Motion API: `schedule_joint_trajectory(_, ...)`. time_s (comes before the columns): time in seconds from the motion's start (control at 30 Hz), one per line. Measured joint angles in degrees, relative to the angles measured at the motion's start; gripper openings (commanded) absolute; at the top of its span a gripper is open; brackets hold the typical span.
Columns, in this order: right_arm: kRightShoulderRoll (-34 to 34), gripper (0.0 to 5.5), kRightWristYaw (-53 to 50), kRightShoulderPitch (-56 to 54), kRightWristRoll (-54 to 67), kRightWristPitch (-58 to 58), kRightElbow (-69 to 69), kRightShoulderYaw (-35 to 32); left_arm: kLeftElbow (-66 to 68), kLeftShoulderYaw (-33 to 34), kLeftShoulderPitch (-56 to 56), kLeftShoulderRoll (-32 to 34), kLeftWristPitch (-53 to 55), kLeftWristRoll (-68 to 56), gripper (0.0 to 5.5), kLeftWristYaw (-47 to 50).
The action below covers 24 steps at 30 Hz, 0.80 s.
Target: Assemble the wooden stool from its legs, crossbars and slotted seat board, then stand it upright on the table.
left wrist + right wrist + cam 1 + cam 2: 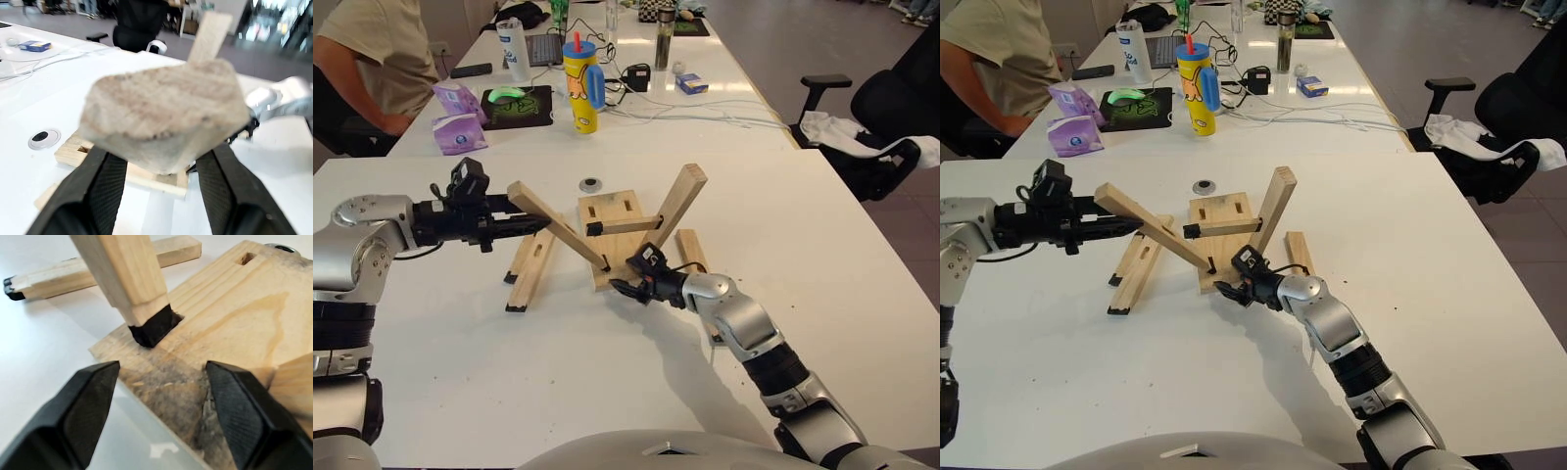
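The slotted seat board [607,211] lies flat mid-table. My left gripper [536,217] is shut on the upper end of a wooden leg [558,227], which slants down with its black tip [154,325] in a slot near the board's front edge. In the left wrist view the leg's end face [164,117] sits between the two fingers. A second leg [678,204] stands tilted in the board's right side, with a crossbar [625,226] reaching from it. My right gripper [625,287] is open at the board's front edge, its fingers [83,401] straddling the board just before the slot.
Two loose legs [532,262] lie left of the board and another piece [691,249] to its right. A cable grommet [591,184] sits behind it. Farther back are a yellow cup [581,86], purple packs [458,132] and cables. An office chair [891,108] stands at right.
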Motion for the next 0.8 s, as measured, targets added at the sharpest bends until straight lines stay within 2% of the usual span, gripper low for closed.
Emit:
schedule_joint_trajectory(0.4, -0.1, 3.29, 0.1, -0.1, -0.3, 0.3, -0.3, 0.8, 1.0, -8.3, -8.8, -0.4, -1.2, 6.2, 2.06, -4.1)
schedule_joint_trajectory(0.6, -0.2, 3.29, 0.5, -0.3, -1.3, 0.4, -0.2, 1.4, 4.8, -8.9, -9.1, -3.6, -5.2, 7.4, 2.06, -4.8)
schedule_joint_trajectory(0.8, -0.3, 3.29, 1.1, -0.9, -2.2, 0.4, 0.6, 1.7, 2.7, -8.9, -5.7, -5.0, -7.4, 7.4, 2.06, -2.8)
